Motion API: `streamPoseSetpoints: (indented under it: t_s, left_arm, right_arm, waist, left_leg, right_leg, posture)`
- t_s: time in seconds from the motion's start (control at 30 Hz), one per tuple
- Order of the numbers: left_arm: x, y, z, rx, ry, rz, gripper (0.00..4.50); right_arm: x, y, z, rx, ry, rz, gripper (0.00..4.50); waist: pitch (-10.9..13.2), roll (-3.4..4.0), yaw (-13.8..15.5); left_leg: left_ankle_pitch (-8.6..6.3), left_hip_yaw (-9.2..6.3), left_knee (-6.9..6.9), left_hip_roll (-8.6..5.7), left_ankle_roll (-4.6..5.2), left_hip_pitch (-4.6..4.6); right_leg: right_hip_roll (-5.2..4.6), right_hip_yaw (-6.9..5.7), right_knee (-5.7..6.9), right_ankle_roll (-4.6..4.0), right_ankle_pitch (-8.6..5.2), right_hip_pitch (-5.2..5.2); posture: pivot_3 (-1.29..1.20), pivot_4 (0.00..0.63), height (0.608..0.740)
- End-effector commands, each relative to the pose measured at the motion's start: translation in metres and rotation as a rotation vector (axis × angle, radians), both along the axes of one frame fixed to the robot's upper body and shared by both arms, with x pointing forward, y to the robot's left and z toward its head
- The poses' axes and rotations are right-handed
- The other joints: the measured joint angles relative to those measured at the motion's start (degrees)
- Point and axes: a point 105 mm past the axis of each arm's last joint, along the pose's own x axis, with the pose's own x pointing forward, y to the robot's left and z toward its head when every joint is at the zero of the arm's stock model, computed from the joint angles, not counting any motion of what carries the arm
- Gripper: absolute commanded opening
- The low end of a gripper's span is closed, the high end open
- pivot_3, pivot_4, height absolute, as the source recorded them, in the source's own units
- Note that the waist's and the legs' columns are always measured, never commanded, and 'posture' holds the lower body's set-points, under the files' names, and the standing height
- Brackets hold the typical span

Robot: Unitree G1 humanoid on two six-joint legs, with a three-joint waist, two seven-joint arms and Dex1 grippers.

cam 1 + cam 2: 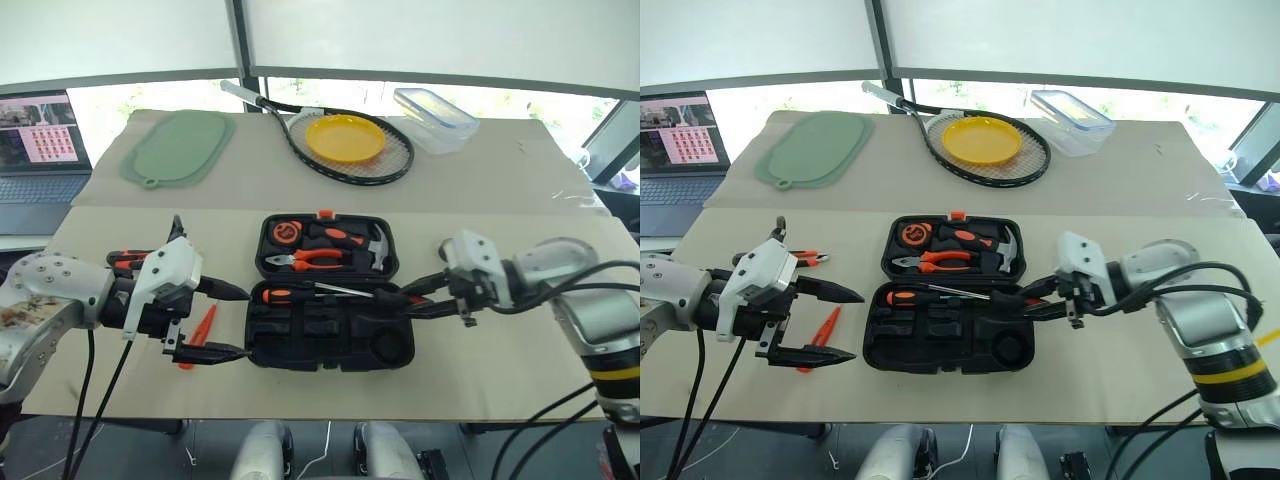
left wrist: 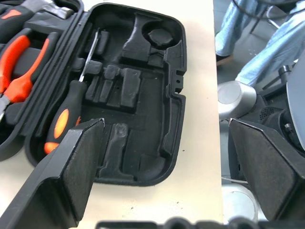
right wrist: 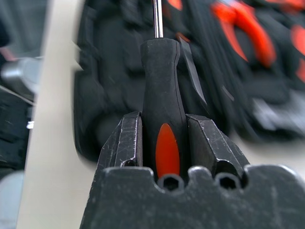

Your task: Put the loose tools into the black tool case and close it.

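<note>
The black tool case (image 1: 330, 340) lies open at the table's middle, with its lid half on the far side. One black-and-orange screwdriver (image 2: 64, 119) rests in the near half, by the hinge. My right gripper (image 1: 412, 298) is at the case's right edge, shut on the black-and-orange handle of a second screwdriver (image 3: 162, 109). That screwdriver's shaft points left over the case. My left gripper (image 1: 240, 322) hangs open and empty just left of the case. A slim orange tester pen (image 1: 203, 330) lies on the table beneath it. Another orange-and-black tool (image 1: 128, 259) lies farther left, partly hidden.
The lid half holds orange-handled pliers (image 1: 318, 258), a hammer (image 1: 378, 250) and a round orange tape (image 1: 285, 232). At the back lie a green mat (image 1: 180, 148), a racket with a yellow plate (image 1: 345, 138) and a clear box (image 1: 435, 118). A laptop (image 1: 35, 150) stands far left.
</note>
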Motion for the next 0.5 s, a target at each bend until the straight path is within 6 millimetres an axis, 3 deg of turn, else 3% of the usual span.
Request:
streamPoseSetpoints:
  t_s: [0.03, 0.5]
  left_arm:
    - [0.000, -0.007, 0.011, -0.011, -0.077, -0.024, 4.50]
    - [0.005, -0.013, 0.013, -0.028, -0.110, -0.012, 4.50]
  right_arm:
    - [0.011, 0.015, -0.002, -0.072, -0.057, 0.015, 1.03]
    - [0.023, 0.033, -0.027, -0.171, -0.027, 0.018, 1.03]
  waist:
    - [0.00, -0.01, -0.02]
    - [0.01, -0.02, -0.16]
  left_leg:
    - [0.00, 0.01, 0.00, 0.00, 0.00, -0.01]
    - [0.02, 0.01, -0.03, 0.05, -0.04, -0.05]
  right_leg:
    - [0.01, 0.00, -0.01, 0.00, 0.00, 0.00]
    - [0.06, -0.11, 0.02, -0.06, -0.03, -0.03]
  posture:
    - [0.00, 0.150, 0.738]
    - [0.00, 0.150, 0.738]
